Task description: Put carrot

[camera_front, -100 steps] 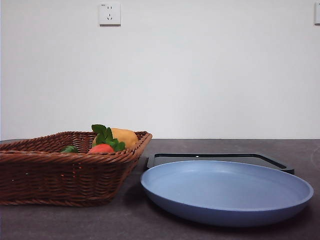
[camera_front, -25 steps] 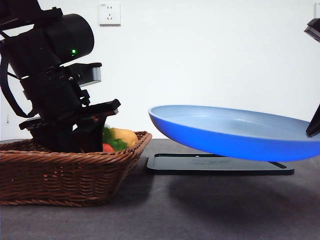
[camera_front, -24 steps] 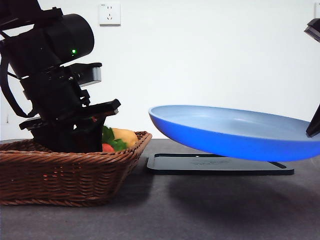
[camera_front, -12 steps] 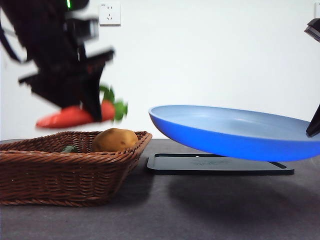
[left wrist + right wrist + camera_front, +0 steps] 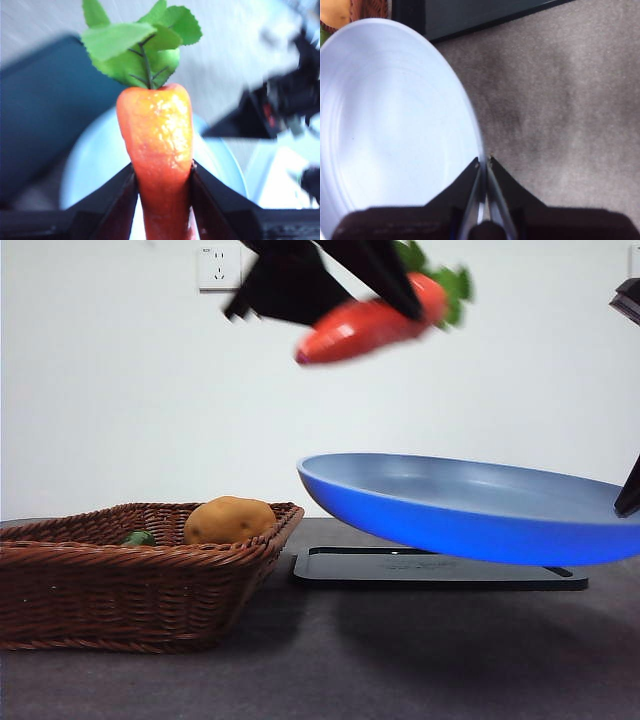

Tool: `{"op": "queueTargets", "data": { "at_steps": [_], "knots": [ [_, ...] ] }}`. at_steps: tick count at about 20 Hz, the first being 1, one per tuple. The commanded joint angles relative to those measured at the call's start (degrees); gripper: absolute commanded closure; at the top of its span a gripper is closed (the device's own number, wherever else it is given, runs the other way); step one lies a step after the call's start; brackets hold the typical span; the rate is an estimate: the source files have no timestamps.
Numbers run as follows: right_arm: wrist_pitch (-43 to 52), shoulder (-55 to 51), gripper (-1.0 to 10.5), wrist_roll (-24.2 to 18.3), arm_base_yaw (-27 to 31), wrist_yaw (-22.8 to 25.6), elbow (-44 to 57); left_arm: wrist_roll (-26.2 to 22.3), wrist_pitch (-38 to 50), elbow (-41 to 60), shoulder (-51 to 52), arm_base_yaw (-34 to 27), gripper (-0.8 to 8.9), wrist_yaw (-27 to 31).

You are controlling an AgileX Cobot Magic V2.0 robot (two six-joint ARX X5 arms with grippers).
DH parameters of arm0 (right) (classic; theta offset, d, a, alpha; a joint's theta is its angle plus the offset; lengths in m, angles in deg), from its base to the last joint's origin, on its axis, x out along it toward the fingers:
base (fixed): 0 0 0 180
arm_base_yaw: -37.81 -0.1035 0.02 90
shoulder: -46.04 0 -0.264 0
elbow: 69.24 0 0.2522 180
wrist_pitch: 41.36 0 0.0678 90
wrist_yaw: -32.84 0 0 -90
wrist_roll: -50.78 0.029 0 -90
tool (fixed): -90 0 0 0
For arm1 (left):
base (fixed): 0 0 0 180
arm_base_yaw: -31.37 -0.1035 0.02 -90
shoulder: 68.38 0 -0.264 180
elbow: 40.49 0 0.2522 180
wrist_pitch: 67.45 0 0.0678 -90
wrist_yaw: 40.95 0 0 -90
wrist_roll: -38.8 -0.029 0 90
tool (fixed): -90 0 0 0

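Above the plate [image 5: 470, 505], the left gripper [image 5: 161, 172] clamps the carrot [image 5: 375, 318].

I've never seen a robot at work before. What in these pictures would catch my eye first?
Probably the bright red-orange carrot with its green leaves, gripped high in the air by the left tool above the near edge of a blue plate. That plate is striking too: the right tool pinches its rim and holds it tilted, off the table, over a black tray. To one side, a wicker basket holds a potato.
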Motion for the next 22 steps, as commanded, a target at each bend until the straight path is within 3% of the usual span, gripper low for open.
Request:
{"op": "queueTargets", "data": {
  "at_steps": [1, 7, 10, 14, 18, 22],
  "knots": [
    [0.0, 0.3, 9.4, -0.1, -0.3, -0.1, -0.7, 0.3, 0.5, -0.5, -3.7, 2.7, 6.99, 0.6],
    [-0.7, 0.3, 9.4, -0.5, -0.3, -0.1, -0.7, 0.1, -0.4, -0.5, -10.6, 4.8, 6.98, 0.7],
    [-0.7, 0.3, 9.4, -0.6, -0.3, -0.1, -0.7, 0.1, -0.8, -0.5, -12.4, 4.8, 6.07, 0.7],
    [-0.7, 0.3, 9.4, -0.6, -0.3, -0.1, -0.7, 0.2, -0.2, -0.5, -12.6, 4.9, 5.92, 0.5],
    [-2.6, 1.2, 9.4, -0.4, -0.2, 2.9, -2.3, 0.6, -1.6, -0.7, -8.4, 4.2, 5.92, 0.6],
    [-6.2, 7.8, 9.4, -3.4, 0.1, 5.9, -10.3, 0.6, -5.2, -0.7, 1.7, 4.0, 5.92, 0.6]
  ]
}}
